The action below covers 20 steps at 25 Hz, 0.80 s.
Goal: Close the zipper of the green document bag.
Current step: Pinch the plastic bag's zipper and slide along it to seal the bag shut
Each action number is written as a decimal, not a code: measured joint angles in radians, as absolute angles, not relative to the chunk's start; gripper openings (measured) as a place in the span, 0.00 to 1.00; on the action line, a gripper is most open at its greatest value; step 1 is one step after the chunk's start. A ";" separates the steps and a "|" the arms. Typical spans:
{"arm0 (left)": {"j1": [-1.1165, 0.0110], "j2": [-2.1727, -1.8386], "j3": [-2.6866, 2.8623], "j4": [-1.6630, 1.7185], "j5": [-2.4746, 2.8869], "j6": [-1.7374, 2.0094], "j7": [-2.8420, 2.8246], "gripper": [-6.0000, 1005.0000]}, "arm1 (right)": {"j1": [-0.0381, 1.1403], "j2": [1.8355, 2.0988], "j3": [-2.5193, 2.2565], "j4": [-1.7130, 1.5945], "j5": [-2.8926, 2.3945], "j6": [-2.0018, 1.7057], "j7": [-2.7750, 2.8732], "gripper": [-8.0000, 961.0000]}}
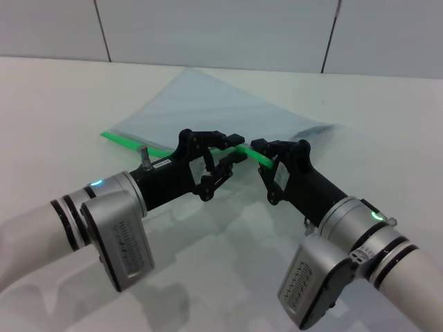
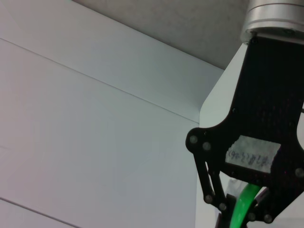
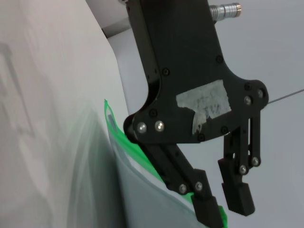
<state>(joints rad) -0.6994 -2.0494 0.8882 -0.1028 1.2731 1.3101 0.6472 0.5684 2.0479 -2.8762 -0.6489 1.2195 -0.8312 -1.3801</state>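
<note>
A white worktop (image 1: 55,104) runs back to a pale panelled wall, and on it lies the green document bag (image 1: 214,111), a flat translucent pouch set at a slant, well toward the far middle. Its near long edge carries the zipper (image 1: 128,141), a bright green strip that runs from the robot's left across to where both arms meet it.

The left pincer (image 1: 232,146) reaches in from the left with its fingers spread wide on either side of the strip; the right wrist view shows its two dark fingertips apart, one touching the green edge, the other clear of it. The right pincer (image 1: 259,149) comes in from the right and appears pinched narrow onto the strip, the green band passing between its fingers in the left wrist view.

The slider tab cannot be made out. The step in hand looks like anchoring the edge before the pull. Next, the left pincer would likely need to close on the slider and draw it along the strip while the right keeps the edge taut.
</note>
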 joint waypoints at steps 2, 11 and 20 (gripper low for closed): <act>-0.699 -2.049 0.888 -0.103 1.274 1.310 0.647 0.26 | 0.568 2.048 -2.876 -0.649 1.219 -0.831 -1.380 0.06; -0.698 -2.049 0.888 -0.103 1.275 1.304 0.647 0.18 | 0.568 2.048 -2.876 -0.649 1.193 -0.831 -1.381 0.06; -0.698 -2.049 0.888 -0.103 1.275 1.302 0.647 0.18 | 0.567 2.048 -2.876 -0.649 1.175 -0.837 -1.381 0.06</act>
<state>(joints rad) -0.6979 -2.0494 0.8882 -0.1028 1.2749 1.3023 0.6471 0.5668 2.0477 -2.8762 -0.6488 1.1750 -0.8367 -1.3806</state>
